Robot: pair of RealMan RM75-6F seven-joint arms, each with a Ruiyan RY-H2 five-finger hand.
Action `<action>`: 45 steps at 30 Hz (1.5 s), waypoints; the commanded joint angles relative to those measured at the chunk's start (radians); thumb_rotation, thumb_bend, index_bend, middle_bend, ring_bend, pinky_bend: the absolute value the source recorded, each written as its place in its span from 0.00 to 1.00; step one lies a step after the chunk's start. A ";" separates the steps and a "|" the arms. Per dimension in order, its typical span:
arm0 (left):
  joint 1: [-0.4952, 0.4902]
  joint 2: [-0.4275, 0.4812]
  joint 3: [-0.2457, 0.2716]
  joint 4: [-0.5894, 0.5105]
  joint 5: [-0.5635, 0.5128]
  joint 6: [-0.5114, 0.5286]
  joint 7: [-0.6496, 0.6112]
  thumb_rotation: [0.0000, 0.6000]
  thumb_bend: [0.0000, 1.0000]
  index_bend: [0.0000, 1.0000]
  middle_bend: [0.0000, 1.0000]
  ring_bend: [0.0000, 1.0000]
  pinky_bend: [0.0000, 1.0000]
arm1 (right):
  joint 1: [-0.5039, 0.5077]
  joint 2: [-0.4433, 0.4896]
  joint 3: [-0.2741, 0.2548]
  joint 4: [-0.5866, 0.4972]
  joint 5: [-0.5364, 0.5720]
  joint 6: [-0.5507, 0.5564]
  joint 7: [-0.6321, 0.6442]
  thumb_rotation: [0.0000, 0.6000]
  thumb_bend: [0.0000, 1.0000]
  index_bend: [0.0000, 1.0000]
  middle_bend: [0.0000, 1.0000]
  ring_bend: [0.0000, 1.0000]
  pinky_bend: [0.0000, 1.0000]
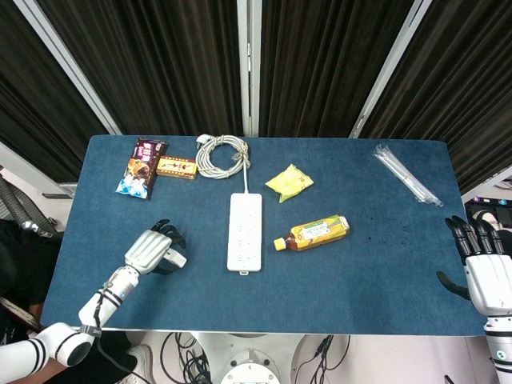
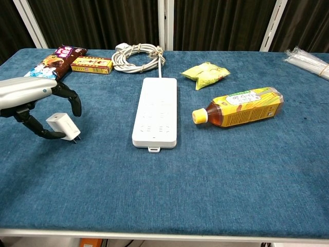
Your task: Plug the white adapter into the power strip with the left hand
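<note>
Presently, blue surface (image 2: 216,175). White power strip (image 2: 156,110) mid-surface, sockets vacant. Left robot hand (image 2: 36,98) curled around white adapter (image 2: 62,126), grasp unconfirmed, cannot tell. Right robot hand (image 1: 486,268) open, idle. Step: grasping; next, firm pinch, lift, prongs aligned.

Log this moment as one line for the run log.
left hand: curled around small white adapter on table | long white power strip: empty | right hand: idle

left hand (image 2: 31,98) cut off at chest view's left edge, straw packet (image 2: 310,58) clipped at right edge
</note>
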 commanded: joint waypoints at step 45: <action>-0.505 -0.300 -0.337 -0.039 -0.864 0.029 0.895 1.00 0.34 0.66 0.74 0.60 0.38 | -0.035 0.014 -0.008 0.041 0.009 0.028 0.075 1.00 0.08 0.00 0.07 0.00 0.00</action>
